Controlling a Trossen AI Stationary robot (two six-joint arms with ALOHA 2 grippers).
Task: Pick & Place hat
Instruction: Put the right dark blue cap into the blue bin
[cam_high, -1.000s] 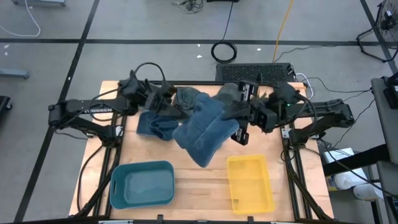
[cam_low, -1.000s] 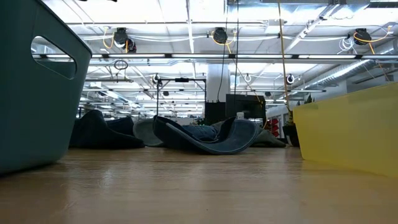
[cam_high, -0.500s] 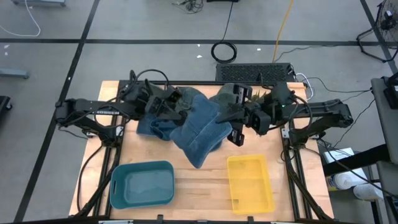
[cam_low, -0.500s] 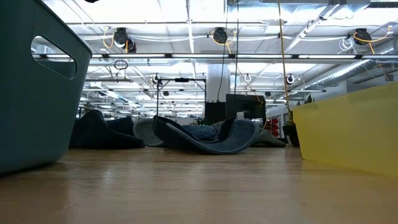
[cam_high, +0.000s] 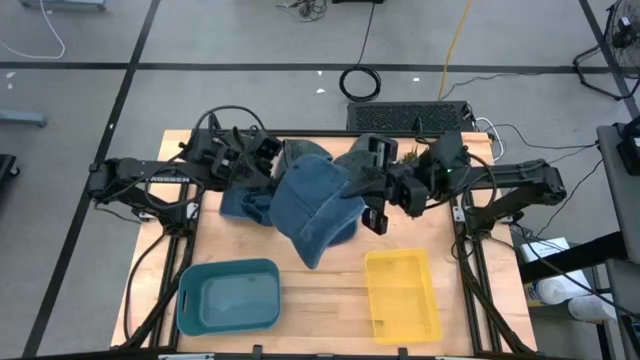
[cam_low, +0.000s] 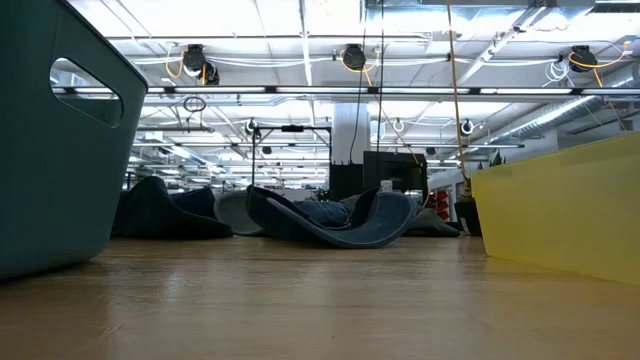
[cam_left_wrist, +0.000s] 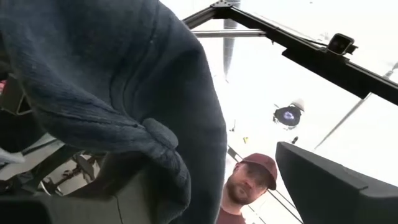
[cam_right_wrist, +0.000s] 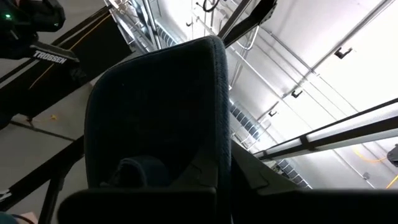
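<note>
Holding: right pincer (cam_high: 362, 192) clamped on blue hat (cam_high: 312, 205), lifted above table (cam_high: 330, 300) centre | left pincer (cam_high: 262, 160) fingers apart beside hat's far-left edge | teal bin (cam_high: 228, 296), yellow bin (cam_high: 402, 294) near front edge

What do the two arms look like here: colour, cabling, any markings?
Both are dark, jointed arms. The left arm carries white lettering along its link and black cables looping above its claw. The right arm shows a small green light near the wrist, behind its claw.
</note>
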